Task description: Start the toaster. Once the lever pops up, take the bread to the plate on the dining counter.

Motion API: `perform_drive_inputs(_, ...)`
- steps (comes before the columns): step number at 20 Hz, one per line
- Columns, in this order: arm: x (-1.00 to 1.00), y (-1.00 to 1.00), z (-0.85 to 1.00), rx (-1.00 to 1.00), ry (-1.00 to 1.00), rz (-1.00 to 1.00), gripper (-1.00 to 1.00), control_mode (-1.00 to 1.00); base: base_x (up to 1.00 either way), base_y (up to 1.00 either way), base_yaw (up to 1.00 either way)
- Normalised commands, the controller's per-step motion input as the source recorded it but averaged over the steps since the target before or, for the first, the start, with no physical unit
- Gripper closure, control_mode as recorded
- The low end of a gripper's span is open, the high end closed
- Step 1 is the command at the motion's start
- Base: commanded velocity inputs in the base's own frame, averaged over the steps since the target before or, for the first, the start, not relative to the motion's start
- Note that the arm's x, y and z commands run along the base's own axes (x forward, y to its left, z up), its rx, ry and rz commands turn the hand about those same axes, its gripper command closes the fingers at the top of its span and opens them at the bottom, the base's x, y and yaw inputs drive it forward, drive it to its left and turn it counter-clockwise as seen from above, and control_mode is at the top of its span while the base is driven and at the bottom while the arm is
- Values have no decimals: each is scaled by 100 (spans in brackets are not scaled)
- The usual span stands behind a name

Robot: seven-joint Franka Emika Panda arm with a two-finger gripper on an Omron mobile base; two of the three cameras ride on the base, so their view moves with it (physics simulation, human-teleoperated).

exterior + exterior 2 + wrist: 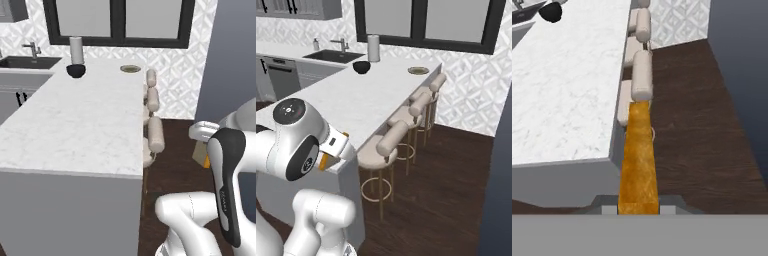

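Hand view looks straight along a slice of bread (639,160), orange-tan and narrow, standing up from between the gripper (639,209) tips, so the jaws are clamped on the bread. The slice hangs in the air off the near right corner of the dining counter (567,85), over the dark wood floor (697,125), and it touches nothing else.

From the left base camera the white hand (205,132) is out past the counter's right edge, with a sliver of orange showing under it. From the right base camera the same orange sliver (323,161) peeks from beneath the hand, near the counter's near corner.

On the dining counter (75,125), a plate (130,69) sits at the far right corner, small and round with a pale rim. A black bowl (76,71) rests near the far edge toward the left, just in front of an upright white cylinder (75,49). The dark sink (27,62) with its faucet (34,49) is at the far left.

Tan-cushioned stools (155,134) line the counter's right edge, one behind the other. The nearest stool (381,147) is tucked under that edge just beside the near corner.
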Motion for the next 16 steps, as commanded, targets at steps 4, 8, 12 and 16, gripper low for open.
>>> perform_drive_inputs(4, 0, 0, 0, 0, 0, 0, 100, 100, 44, -100, 36)
perform_drive_inputs(8, 0, 0, 0, 0, 0, 0, 100, 100, 53, -100, 39)
perform_drive_inputs(12, 0, 0, 0, 0, 0, 0, 100, 100, 55, -99, 42)
perform_drive_inputs(16, 0, 0, 0, 0, 0, 0, 100, 100, 54, -100, 41)
